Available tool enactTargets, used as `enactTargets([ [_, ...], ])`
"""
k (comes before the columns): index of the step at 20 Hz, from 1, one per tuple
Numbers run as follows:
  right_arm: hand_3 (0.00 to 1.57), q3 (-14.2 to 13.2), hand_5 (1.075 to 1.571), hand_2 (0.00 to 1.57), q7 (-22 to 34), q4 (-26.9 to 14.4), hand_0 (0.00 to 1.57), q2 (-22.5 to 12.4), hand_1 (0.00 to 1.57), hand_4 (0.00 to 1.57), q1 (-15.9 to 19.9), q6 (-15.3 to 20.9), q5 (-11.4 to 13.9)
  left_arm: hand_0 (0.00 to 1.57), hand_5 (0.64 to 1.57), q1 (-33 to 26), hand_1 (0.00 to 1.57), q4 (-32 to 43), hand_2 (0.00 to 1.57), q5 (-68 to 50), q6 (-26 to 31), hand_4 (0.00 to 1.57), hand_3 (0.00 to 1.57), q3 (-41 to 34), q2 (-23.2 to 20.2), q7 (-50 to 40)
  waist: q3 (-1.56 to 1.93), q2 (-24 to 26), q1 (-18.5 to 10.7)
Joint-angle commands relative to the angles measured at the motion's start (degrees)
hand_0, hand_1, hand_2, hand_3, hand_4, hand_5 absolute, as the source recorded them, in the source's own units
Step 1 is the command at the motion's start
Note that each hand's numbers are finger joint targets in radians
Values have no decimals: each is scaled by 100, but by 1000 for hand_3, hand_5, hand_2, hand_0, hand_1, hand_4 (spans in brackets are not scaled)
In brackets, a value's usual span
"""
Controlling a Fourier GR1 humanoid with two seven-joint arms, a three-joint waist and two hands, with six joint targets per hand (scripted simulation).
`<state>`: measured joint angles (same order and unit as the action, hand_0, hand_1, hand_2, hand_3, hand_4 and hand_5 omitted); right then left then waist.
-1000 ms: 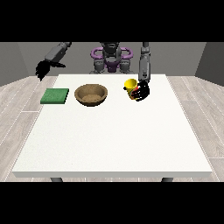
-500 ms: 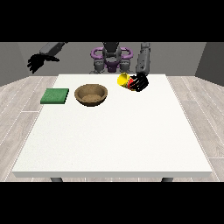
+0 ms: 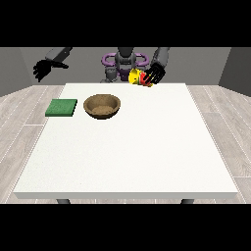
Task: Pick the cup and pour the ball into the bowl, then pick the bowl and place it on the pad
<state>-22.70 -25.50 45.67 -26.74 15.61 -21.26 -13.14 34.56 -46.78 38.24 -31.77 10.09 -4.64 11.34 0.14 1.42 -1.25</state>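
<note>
A yellow cup [image 3: 135, 77] with a red part is held in the air above the table's far edge, tilted on its side with its mouth towards the view's left. The hand at the view's right [image 3: 155, 75] is curled round it. A brown wooden bowl [image 3: 102, 106] stands on the white table [image 3: 147, 147], left of centre and below and to the left of the cup. A green pad [image 3: 62, 107] lies flat to the left of the bowl. The hand at the view's left [image 3: 42, 69] hangs raised beyond the table's far left corner with relaxed fingers, holding nothing. No ball is visible.
The robot's torso [image 3: 124, 62] stands behind the table's far edge. The white table stretches wide towards the camera, with grey wooden floor on both sides.
The hand at the view's right has lifted the cup off the table, tilted it and carried it up and leftwards. The other hand has risen a little.
</note>
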Motion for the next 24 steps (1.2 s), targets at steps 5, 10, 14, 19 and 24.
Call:
enactTargets([
  [5, 0, -43, 1553, 0, -227, -393, 0, -95, 0, 0, 74, -201, -29, 1364, 1568, 531, 1364, -249, 1571, 1161, 231, 1068, 1571, 378, 92, -1300, -9, -86, 8],
  [10, 0, -106, 1551, 58, -545, -818, 0, -120, 0, 0, 72, -81, 71, 1080, 1570, 473, 1080, -497, 1571, 2086, 224, 965, 1571, 1180, 456, -2057, -7, -58, -180],
  [14, 0, -135, 1551, 0, -510, -1021, 0, -440, 0, 0, 528, -312, 56, 682, 1571, 697, 682, -722, 1571, 2559, 258, 891, 1534, 2076, 461, -3089, -4, -243, 6],
  [19, 158, 103, 1533, 0, 13, -843, 0, -233, 0, 0, 788, 137, 210, 545, 1571, 942, 545, -540, 1571, 3143, 749, 901, 1571, 2029, 463, -3345, -13, -25, 84],
  [24, 273, 156, 1527, 0, -567, -996, 0, 79, 0, 0, 1116, 482, 358, 373, 1570, 1180, 373, -921, 1571, 3693, 1034, 899, 1571, 2853, 464, -3856, -5, -496, -58],
])
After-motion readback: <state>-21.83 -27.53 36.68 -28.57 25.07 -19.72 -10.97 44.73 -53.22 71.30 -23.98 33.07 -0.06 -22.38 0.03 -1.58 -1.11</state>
